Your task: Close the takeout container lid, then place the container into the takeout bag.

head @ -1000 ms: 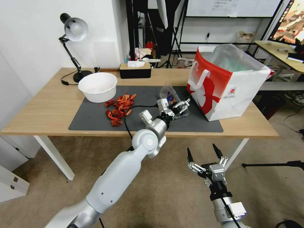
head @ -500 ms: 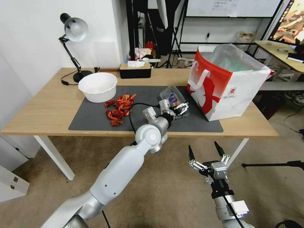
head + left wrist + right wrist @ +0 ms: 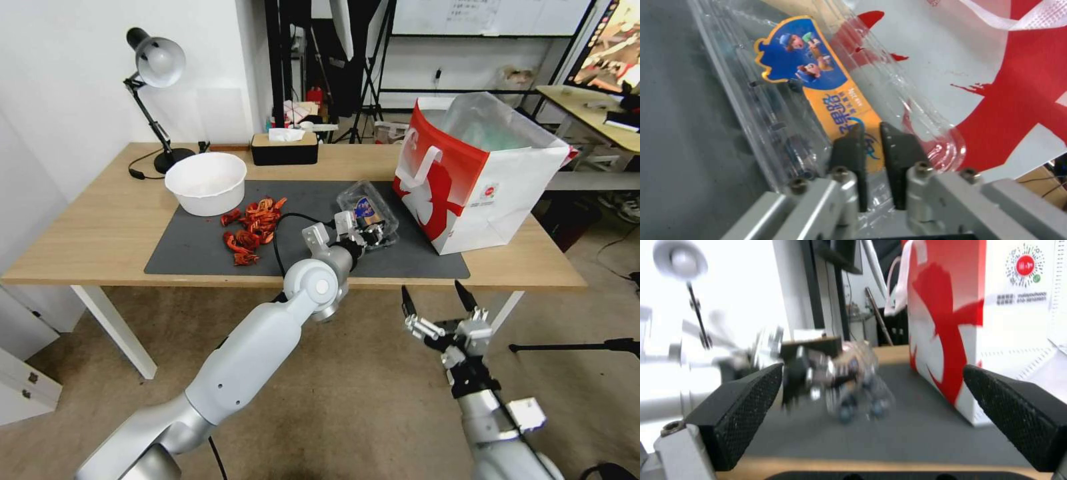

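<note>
Takeout container (image 3: 369, 215) lying flat on the grey mat (image 3: 200, 257), on the wooden surface (image 3: 100, 227), just beside the near left corner of the takeout bag (image 3: 477, 177), not touching it as far as can be told from the head view

Lid (image 3: 818, 96) down over the lower half, blue-and-orange label sticker (image 3: 811, 83) facing up; dark berries visible through the clear plastic at the near edge

Left hand (image 3: 363, 233) reached out over the mat at the container's near edge; in the left wrist view (image 3: 869, 133), fingers (image 3: 849, 146) drawn nearly together, only a narrow gap between them, tips resting over the near end of the label on the lid; cannot tell whether any plastic is pinched between them

Right hand (image 3: 437, 308) low in front of the surface's near edge, over the floor, well apart from the container; fingers (image 3: 742, 400) spread wide, nothing between them, pointed toward the container and the bag

Bag standing upright at the right end of the surface, mouth open, clear plastic liner (image 3: 490, 123) rising out of the top, white flat handle (image 3: 420, 167) hanging down the red side

Elsewhere on the surface: round white bowl (image 3: 205, 182) at the mat's far left corner, a heap of red pieces (image 3: 252, 228) between bowl and container, a black tissue box (image 3: 285, 148) behind the mat, a desk lamp (image 3: 155, 67) at the far left
</note>
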`<state>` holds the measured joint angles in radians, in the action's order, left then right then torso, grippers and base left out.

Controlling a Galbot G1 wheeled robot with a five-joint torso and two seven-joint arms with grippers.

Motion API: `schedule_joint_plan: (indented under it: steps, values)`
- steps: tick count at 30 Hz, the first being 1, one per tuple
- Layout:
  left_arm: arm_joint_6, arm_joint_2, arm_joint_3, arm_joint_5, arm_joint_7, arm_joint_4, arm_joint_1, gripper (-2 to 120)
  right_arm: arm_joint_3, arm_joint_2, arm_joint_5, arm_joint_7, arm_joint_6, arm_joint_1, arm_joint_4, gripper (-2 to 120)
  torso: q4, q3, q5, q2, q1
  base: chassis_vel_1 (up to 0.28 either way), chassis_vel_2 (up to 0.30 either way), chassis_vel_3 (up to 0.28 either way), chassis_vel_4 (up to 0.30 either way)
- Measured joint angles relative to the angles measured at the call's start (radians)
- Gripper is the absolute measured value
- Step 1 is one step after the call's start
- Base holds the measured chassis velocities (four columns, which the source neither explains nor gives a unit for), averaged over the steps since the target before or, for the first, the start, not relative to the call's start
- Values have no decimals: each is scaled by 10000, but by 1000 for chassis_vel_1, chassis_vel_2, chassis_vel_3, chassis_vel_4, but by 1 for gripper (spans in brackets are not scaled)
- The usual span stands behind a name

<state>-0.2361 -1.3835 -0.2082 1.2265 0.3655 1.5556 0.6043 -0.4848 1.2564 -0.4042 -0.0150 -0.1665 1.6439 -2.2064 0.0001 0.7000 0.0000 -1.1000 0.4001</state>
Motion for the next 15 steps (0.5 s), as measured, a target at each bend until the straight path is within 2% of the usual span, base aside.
schedule_joint_plan:
  steps: [1,2,5,6,7,8,10,15]
  values:
    - [0,9,-6,6,-2,-25,0,2,-70,-110,-674,8,256,-236,-42,100,0,0,1,0,0,0,0,0,0]
    - [0,9,-6,6,-2,-25,0,2,-70,-110,-674,8,256,-236,-42,100,0,0,1,0,0,0,0,0,0]
    - [14,9,-9,21,-19,-58,-1,0,-277,-477,-3085,-51,1251,-1009,-116,100,-1,0,1,0,0,0,0,0,0]
    - [14,9,-9,21,-19,-58,-1,0,-277,-477,-3085,-51,1251,-1009,-116,100,-1,0,1,0,0,0,0,0,0]
    - [23,9,-4,41,-27,-65,-8,0,-321,-641,-4097,-176,1757,-1361,-62,100,-1,1,0,0,-1,0,0,0,0]
    - [23,9,-4,41,-27,-65,-8,0,-321,-641,-4097,-176,1757,-1361,-62,100,-1,1,0,0,-1,0,0,0,0]
    - [44,28,9,99,-46,-118,-42,0,-179,-901,-6199,-739,2928,-2468,413,100,-1,1,1,1,0,0,0,0,0]
    - [60,35,17,115,-45,-123,-61,0,1,-954,-7225,-1307,3707,-3363,764,100,-2,1,0,1,0,0,0,0,0]
